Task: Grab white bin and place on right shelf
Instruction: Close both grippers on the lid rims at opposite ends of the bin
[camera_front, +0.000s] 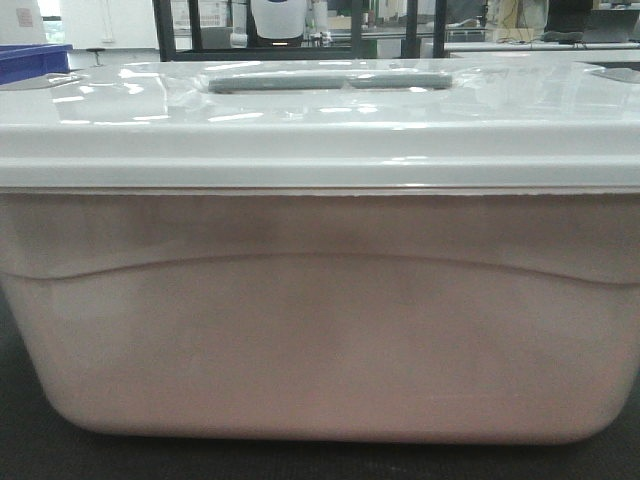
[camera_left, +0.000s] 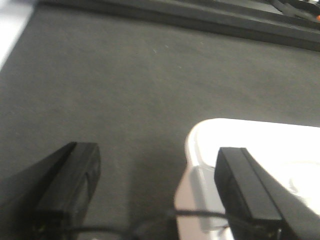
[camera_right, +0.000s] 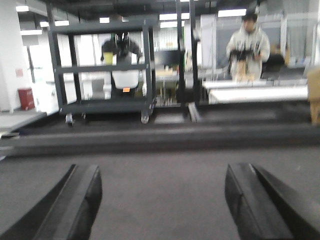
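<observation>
The white bin (camera_front: 320, 320) fills the front view, pinkish tub with a curved side ridge, a glossy white lid (camera_front: 320, 120) and a grey handle (camera_front: 330, 78). It stands on a dark mat. In the left wrist view the bin's corner (camera_left: 260, 145) shows at the lower right. My left gripper (camera_left: 157, 172) is open, its right finger (camera_left: 245, 185) over the bin's corner and a grey lid clip (camera_left: 202, 200), its left finger (camera_left: 70, 180) over the mat. My right gripper (camera_right: 162, 192) is open and empty above the mat. The right shelf is out of view.
A blue crate (camera_front: 35, 60) stands behind the bin at the far left. A dark wheeled rack (camera_right: 102, 70) and a person (camera_right: 247, 47) stand beyond the mat (camera_right: 160, 200) in the right wrist view. A raised dark edge (camera_left: 200, 20) borders the mat.
</observation>
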